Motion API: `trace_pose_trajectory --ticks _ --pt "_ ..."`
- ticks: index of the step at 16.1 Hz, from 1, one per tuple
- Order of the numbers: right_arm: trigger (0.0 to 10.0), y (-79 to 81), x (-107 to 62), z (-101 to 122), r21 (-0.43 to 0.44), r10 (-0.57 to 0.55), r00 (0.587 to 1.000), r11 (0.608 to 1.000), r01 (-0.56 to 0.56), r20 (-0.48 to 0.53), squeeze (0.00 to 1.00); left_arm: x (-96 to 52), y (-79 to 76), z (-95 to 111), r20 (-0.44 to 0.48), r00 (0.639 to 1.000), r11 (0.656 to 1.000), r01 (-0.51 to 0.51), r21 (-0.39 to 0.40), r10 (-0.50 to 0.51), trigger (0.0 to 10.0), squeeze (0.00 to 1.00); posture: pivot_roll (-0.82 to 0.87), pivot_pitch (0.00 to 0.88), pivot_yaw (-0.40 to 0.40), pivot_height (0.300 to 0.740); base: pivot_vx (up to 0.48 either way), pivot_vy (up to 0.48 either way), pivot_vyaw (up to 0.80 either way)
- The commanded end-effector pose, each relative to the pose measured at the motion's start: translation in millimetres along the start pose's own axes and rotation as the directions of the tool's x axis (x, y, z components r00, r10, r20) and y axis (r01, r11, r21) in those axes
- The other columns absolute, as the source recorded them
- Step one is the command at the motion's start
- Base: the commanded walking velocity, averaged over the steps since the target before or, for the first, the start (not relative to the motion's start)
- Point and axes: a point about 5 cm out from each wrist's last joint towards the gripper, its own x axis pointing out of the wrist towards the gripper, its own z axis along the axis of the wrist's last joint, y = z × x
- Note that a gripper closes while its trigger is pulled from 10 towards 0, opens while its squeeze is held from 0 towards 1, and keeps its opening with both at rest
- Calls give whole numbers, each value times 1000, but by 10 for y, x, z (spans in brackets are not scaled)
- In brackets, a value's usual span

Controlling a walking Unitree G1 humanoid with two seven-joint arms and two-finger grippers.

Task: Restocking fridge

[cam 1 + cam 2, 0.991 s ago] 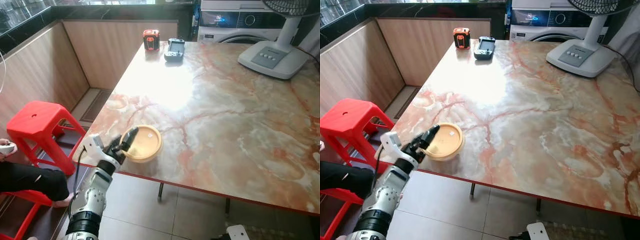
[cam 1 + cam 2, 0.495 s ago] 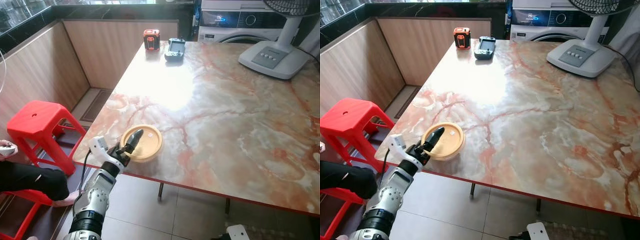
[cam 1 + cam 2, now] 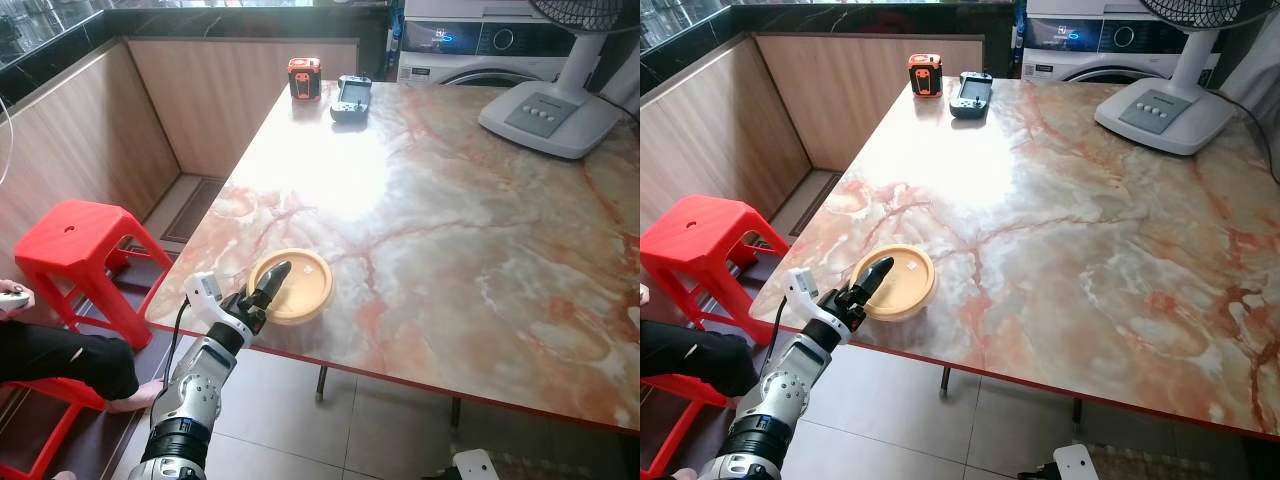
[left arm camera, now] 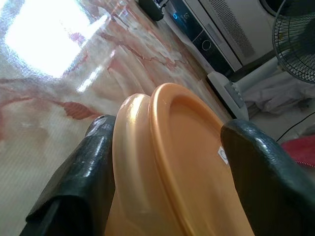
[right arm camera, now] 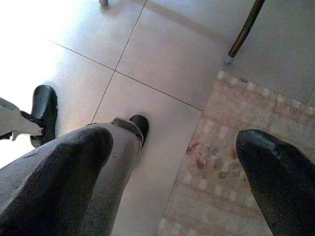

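Note:
A round orange container (image 3: 297,283) with a lid sits at the near left edge of the marble table (image 3: 460,230). My left gripper (image 3: 268,288) reaches it from the table's edge and is open around its rim, one black finger lying across the lid. The left wrist view has the container (image 4: 182,162) edge-on between both open fingers (image 4: 78,191). My right gripper (image 5: 172,147) hangs open over the tiled floor, with nothing between its fingers.
A white fan base (image 3: 548,115) stands at the far right of the table. A game controller (image 3: 349,98) and a red-black device (image 3: 304,78) lie at the far edge. A red stool (image 3: 75,240) and a seated person's leg (image 3: 60,360) are to the left. A rug (image 5: 236,162) lies below.
My left gripper moved slightly at the container, one finger still over the lid. The container has shifted slightly to the right.

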Motion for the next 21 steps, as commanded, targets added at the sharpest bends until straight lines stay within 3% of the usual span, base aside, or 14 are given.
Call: trace_pose_trajectory --ticks 1,19,21 --pt "10000 7 -2 -27 -14 2 1000 1000 -2 -14 0 16 1 -2 -16 1000 1000 2 4 -2 0 0 -79 47 50 740 0 0 0" --pt "10000 12 2 -20 -27 -3 1000 1000 3 -18 0 74 -71 -57 -44 999 998 17 62 -15 0 0 -76 33 49 740 0 0 0" --pt "10000 20 -5 -53 -28 -4 1000 1000 3 -25 0 136 -321 159 103 990 995 92 37 -95 0 0 -74 13 51 740 0 0 0"
